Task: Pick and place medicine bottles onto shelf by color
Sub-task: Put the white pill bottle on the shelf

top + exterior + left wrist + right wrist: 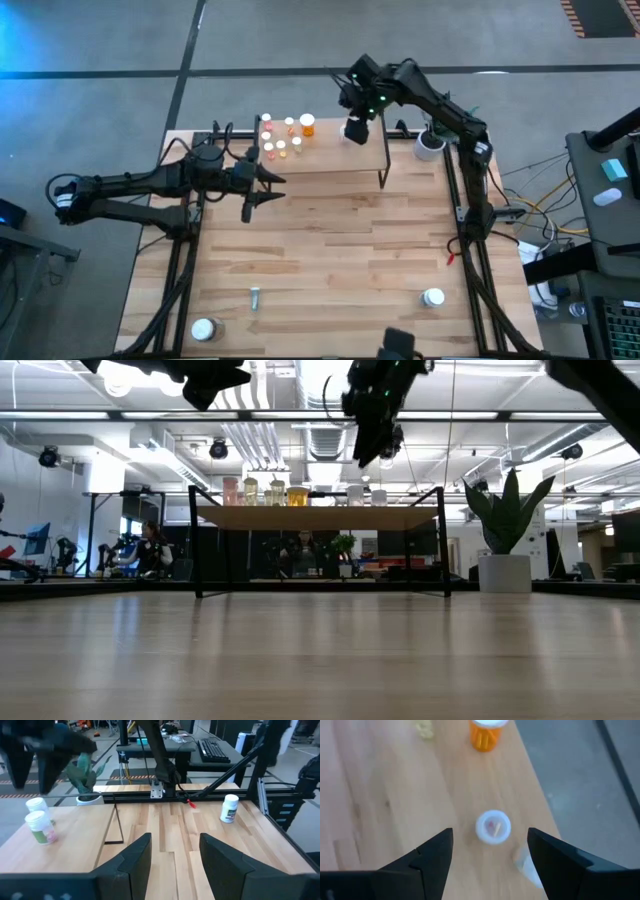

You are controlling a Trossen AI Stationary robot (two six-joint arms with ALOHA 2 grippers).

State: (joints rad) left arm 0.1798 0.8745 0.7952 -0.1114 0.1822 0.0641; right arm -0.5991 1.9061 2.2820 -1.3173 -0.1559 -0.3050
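The shelf (340, 158) stands at the table's far edge on thin black legs. A cluster of orange, red and yellow bottles (285, 138) stands on its left part, and clear white-capped ones (366, 495) on its right part. My right gripper (357, 132) hovers open above the shelf's right part, over a clear white-capped bottle (493, 826), apart from it. My left gripper (268, 190) hangs open above the table, just in front of the shelf's left end (175, 840). A white bottle (433, 297), a white-capped bottle (205, 328) and a small vial (254, 296) rest on the near table.
A white pot with a green plant (430, 142) sits at the far right corner beside the shelf. The orange bottle (485, 732) stands farther along the shelf from the right gripper. Black frame rails run along both table sides. Open tabletop lies between the shelf and the near bottles.
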